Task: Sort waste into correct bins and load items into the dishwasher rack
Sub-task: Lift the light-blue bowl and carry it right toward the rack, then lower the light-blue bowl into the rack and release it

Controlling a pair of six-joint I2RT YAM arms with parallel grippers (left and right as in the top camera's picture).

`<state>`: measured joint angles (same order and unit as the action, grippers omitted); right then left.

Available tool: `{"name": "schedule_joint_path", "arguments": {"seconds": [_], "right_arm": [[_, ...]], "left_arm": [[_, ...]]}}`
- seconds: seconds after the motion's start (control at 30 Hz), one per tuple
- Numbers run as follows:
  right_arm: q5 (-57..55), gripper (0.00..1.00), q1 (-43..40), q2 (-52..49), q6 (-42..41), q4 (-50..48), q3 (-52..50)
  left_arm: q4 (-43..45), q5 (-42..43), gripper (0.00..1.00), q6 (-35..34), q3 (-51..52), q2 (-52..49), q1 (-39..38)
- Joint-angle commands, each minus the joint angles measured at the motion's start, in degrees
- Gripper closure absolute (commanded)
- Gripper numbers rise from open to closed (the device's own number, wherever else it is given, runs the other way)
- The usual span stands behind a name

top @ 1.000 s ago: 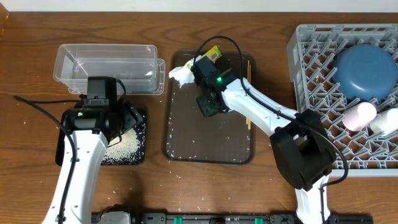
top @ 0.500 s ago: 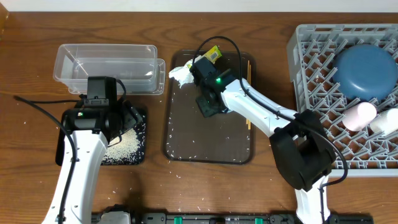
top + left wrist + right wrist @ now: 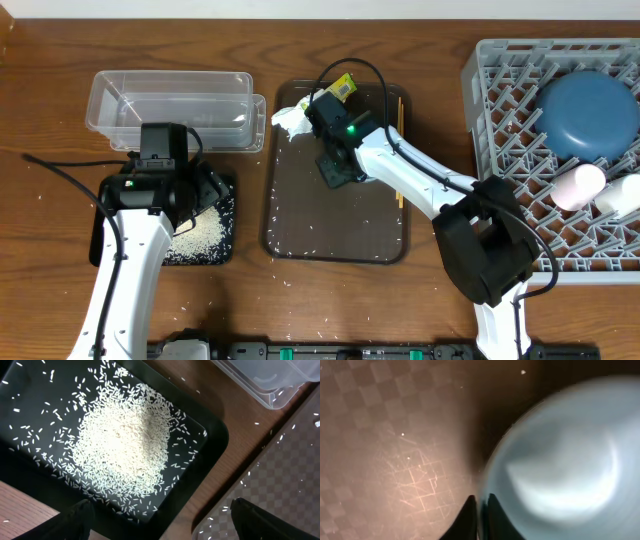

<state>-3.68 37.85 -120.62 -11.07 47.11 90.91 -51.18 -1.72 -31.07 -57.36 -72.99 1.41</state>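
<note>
We've got the right gripper [image 3: 481, 510] pinched on the rim of the light-blue bowl [image 3: 560, 460] at the brown tray [image 3: 395, 435]'s far end; left gripper [image 3: 162, 515] spread wide over the rice [image 3: 120, 450].

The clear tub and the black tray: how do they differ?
The clear tub is see-through with tall walls; the black tray is opaque and shallow. The black tray holds a heap of rice; the clear tub shows no such heap. Both are rectangular and sit on the wooden table, left of the brown tray.
</note>
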Motion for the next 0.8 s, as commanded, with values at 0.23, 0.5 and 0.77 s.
{"name": "schedule_joint_path", "arguments": {"seconds": [0.23,0.5,0.77], "right_arm": [[-0.4,0.99,-0.1,0.6,-1.1,2.8,3.8],[-0.4,0.99,-2.7,5.8,-1.1,12.5,14.3],[3.8,0.99,-14.3,16.7,-1.1,19.4,19.8]], "left_arm": [[-0.2,-0.7,0.1,0.8,-0.9,-0.3,0.3],[-0.2,-0.7,0.1,0.8,-0.9,-0.3,0.3],[-0.2,-0.7,0.1,0.8,-0.9,-0.3,0.3]]}}
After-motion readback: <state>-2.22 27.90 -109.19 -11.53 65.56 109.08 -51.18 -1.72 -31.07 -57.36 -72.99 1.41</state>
